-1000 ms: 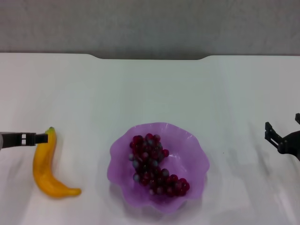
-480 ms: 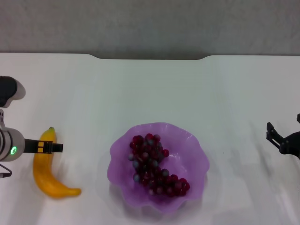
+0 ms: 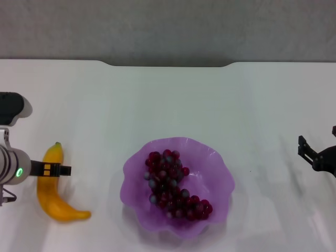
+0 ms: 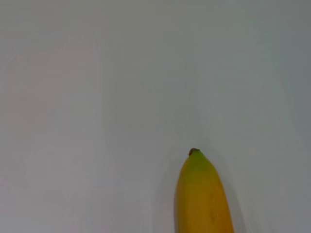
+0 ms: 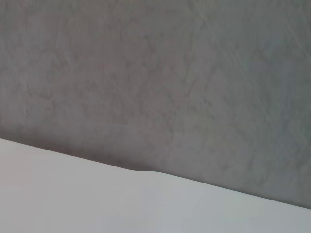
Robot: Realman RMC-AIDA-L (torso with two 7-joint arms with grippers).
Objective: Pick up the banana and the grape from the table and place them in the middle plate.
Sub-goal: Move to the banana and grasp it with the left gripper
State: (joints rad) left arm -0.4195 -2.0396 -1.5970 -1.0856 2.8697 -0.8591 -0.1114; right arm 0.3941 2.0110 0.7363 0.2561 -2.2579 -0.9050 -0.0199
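While the grape fills the middle plate, left gripper over the banana, opening unclear, right gripper idle

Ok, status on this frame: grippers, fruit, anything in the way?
Left gripper over the banana, not lifted. Right gripper idle at the table's right edge. Grape in the plate. Path clear.

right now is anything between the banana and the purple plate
Nothing visible. Only bare table lies between the banana and the middle plate; the grape already lies inside. The left gripper is over the banana.
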